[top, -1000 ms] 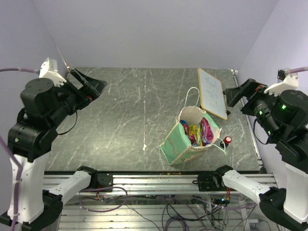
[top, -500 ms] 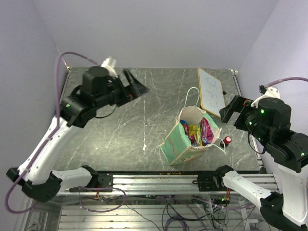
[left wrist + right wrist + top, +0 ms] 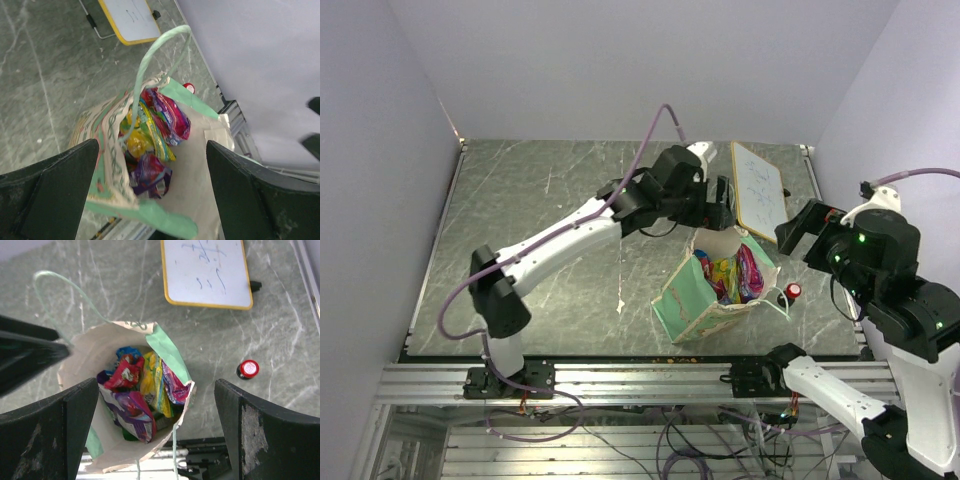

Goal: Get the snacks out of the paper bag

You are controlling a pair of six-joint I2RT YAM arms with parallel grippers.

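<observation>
The mint-green paper bag (image 3: 692, 298) stands open right of the table's middle, tilted, with its cream inside showing. The snacks (image 3: 730, 272), shiny packets in purple, red, yellow, green and blue, fill it. My left gripper (image 3: 720, 208) is open above the bag's far rim. In the left wrist view the left gripper (image 3: 151, 165) spans the bag (image 3: 107, 150) and the snacks (image 3: 150, 145), and a string handle (image 3: 155, 55) loops up. My right gripper (image 3: 798, 228) is open above the bag's right side. In the right wrist view the right gripper (image 3: 155, 390) frames the bag (image 3: 82, 360) and the snacks (image 3: 137, 390).
A white whiteboard with a yellow edge (image 3: 758, 190) lies behind the bag, also in the right wrist view (image 3: 207, 270). A small red-capped black knob (image 3: 792, 291) stands right of the bag, also in the right wrist view (image 3: 248, 369). The metal rail (image 3: 640, 375) runs along the near edge.
My left arm has swung from the far left of the table across to just above the bag. My right gripper has come down and in toward the bag. The bag has not moved.
</observation>
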